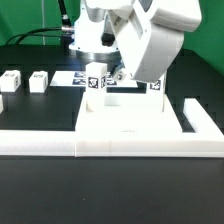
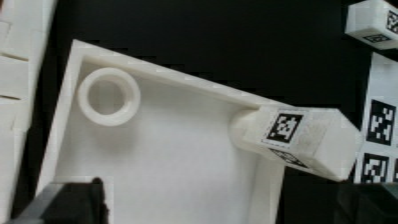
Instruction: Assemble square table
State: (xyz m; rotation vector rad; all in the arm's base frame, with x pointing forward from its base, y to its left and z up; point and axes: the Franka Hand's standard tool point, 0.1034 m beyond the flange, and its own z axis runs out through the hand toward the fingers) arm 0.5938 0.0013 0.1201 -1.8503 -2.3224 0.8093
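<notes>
The square table's white slab (image 1: 125, 112) lies flat in the middle, inside the corner of the rail. In the wrist view the slab (image 2: 178, 150) shows a round screw hole (image 2: 107, 97). Two tagged leg posts are at the slab's far edge; the wrist view has one of them (image 2: 294, 137) against the slab's rim. Two more leg posts (image 1: 38, 80) (image 1: 10, 80) lie at the exterior view's left. My gripper (image 1: 119, 74) hangs over the slab's far part, beside the near leg post. It is open with nothing between its fingers (image 2: 71, 205).
A long low white border rail (image 1: 110, 144) runs along the front and turns up the exterior view's right (image 1: 200, 118). The marker board (image 1: 68, 78) lies behind the slab, its tags also in the wrist view (image 2: 379, 120). Another leg post (image 2: 374, 22) shows in the wrist view.
</notes>
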